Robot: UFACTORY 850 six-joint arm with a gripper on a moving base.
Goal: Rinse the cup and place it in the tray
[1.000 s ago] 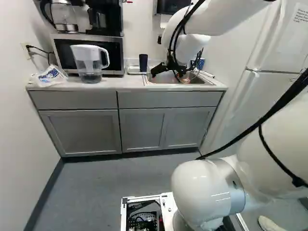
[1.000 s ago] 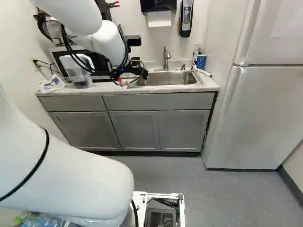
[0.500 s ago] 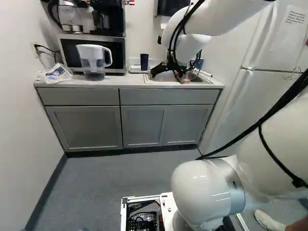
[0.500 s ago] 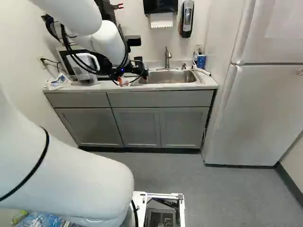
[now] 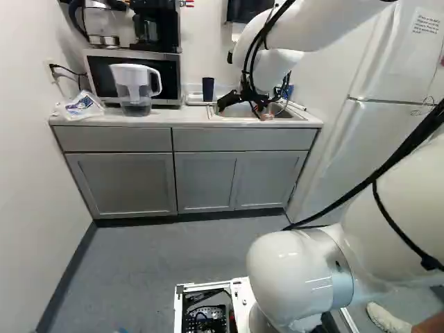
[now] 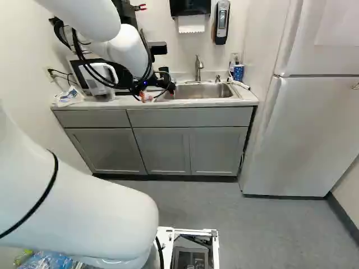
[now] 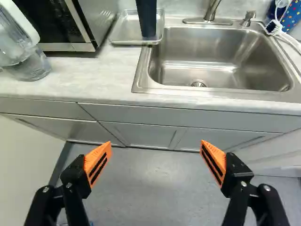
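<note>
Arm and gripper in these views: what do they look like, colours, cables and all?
The arm is glossy white with rounded joints, a silver-grey band low down, and black cables strapped along it. The gripper is black, with screw heads on its jointed linkages and orange, wedge-shaped pads cut by black slots.

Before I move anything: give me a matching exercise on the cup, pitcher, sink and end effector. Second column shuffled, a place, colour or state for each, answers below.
Column 1
1. Cup
2. Pitcher
3. Sink
4. End effector

Column 2
A. Metal, with the faucet at its back edge
B. Open, orange pads wide apart
C. Dark blue, upright in the tray
D. On the counter, in front of the microwave

Pairs: 1-C, 2-D, 3-A, 4-B
</note>
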